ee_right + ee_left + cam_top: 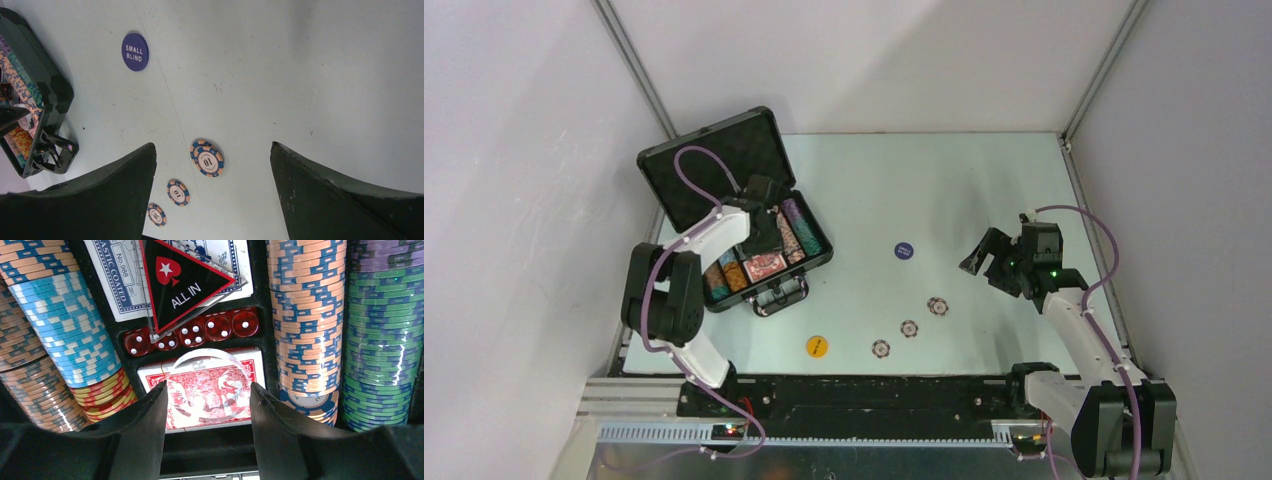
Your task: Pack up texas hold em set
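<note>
Briefcase (714, 165) – black and foam-lined – stands open at the far left corner of the table (964, 170), its lid propped upright behind the tray. Rows of striped poker chips (305, 315) fill the tray's outer channels. Between them lie a blue card deck (115, 285) under a clear triangular "ALL IN" plaque (180, 285), a line of red dice (192, 332), and a red card deck (764, 266) nearest the handle. The left gripper (207, 390) hangs inside the briefcase over the red deck, its two fingers pressed against opposite edges of a clear disc (210, 365), gripping it. The right gripper (989, 258) hovers above the table well to the right of the briefcase – its fingers spread wide, holding nothing. A blue "SMALL BLIND" disc (904, 250) lies on the table between the briefcase and that gripper. At least four loose chips (909, 328) sit in a slanting row nearer the arm bases, right of the briefcase. A yellow disc (817, 346) rests just in front of the briefcase's handle side.
</note>
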Controlling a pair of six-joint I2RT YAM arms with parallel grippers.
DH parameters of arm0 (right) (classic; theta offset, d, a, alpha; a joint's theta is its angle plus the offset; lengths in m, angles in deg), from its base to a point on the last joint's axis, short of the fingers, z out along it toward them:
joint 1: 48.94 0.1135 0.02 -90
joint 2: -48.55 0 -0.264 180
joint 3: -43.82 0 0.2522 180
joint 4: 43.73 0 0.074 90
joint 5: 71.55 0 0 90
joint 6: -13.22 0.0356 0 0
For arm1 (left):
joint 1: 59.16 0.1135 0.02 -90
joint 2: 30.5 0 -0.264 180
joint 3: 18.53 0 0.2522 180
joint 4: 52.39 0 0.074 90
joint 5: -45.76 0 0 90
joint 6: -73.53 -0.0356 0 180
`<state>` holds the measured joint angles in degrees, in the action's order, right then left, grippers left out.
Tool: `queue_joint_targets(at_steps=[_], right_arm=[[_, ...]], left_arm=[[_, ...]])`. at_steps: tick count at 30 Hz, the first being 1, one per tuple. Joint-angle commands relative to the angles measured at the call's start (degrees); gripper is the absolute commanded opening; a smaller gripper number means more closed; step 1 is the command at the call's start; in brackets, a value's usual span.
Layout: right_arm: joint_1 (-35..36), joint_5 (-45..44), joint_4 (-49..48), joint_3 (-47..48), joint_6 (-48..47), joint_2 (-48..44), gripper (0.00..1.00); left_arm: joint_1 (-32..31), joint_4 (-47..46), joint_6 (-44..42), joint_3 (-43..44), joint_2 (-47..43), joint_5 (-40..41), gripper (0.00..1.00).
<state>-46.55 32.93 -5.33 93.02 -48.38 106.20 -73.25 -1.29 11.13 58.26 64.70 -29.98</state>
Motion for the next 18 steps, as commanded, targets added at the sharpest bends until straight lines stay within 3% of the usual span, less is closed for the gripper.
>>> queue_joint_targets(at_steps=[1, 4, 6, 18], right_arm=[[0.15, 0.70, -1.27, -0.20, -0.82, -0.42, 0.87], [0.16, 0.72, -1.25, -0.20, -0.81, -0.43, 0.87], [0.24, 0.70, -1.26, -0.20, -0.81, -0.43, 0.87], [0.33, 0.72, -1.22, -0.20, -0.86, -0.51, 0.87]], left_arm=[[-0.15, -1.46, 0.60, 2.64, 0.83, -0.51, 0.19], [-0.15, -1.43, 0.60, 2.59, 0.60, 0.08, 0.38], [-0.21, -1.45, 0.57, 2.55, 0.23, 0.48, 0.45], [-0.15, -1.48, 0.60, 2.34, -1.68, 1.93, 0.67]])
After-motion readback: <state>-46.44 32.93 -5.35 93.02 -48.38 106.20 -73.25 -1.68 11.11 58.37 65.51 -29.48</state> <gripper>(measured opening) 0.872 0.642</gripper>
